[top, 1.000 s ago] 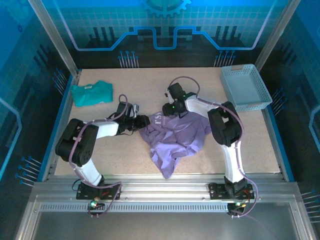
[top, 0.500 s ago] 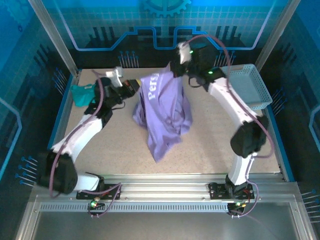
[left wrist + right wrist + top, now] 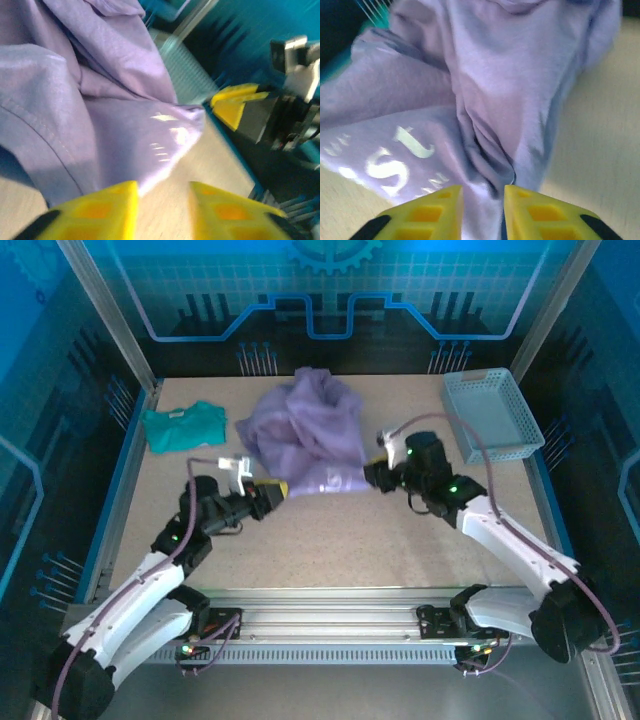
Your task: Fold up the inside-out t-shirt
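Beige speckled tabletop is boxed in by blue-lit panels.

Lavender t-shirt is seen bunched in a loose heap at far centre of the tabletop. Its near edge is raised off the tabletop, between the two claws.

Left arm is stretched from the near-left corner toward the heap. Right arm is stretched from near right.

Pale blue basket is set at far right, well apart from the t-shirt. A smaller teal shirt is laid flat at far left, near the heap but not touching.

Left claw is placed at the near-left corner of the t-shirt. On the left wrist view the left claw is spread. Bare tabletop is seen in the gap, and the t-shirt edge is just beside one finger.

Right claw is placed at the near-right edge. On the right wrist view the right claw is parted a little. A fold of the t-shirt is run down into the gap, and no firm pinch is seen.

White lettering is seen on the cloth left of that fold.
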`<control>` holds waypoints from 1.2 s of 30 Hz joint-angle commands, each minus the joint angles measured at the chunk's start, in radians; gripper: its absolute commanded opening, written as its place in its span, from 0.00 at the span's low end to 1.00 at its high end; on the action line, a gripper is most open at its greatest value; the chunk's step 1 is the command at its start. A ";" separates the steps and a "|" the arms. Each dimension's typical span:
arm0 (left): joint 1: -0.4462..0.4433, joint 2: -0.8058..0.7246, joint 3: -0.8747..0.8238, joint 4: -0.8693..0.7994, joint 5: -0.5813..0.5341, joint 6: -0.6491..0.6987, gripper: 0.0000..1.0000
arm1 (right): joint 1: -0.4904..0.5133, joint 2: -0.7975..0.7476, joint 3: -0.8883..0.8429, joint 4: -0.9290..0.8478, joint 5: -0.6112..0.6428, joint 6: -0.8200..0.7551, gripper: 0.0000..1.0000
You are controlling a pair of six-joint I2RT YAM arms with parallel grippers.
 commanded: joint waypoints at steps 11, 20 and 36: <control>-0.006 0.268 0.085 -0.108 -0.330 0.016 0.67 | 0.214 0.462 0.269 0.046 0.228 -0.046 0.56; 0.052 0.628 0.194 -0.035 -0.297 0.007 0.70 | 0.191 0.890 0.661 -0.085 0.297 -0.138 0.67; 0.067 0.793 0.147 0.153 -0.227 -0.051 0.00 | 0.062 0.797 0.677 -0.126 0.104 -0.103 0.00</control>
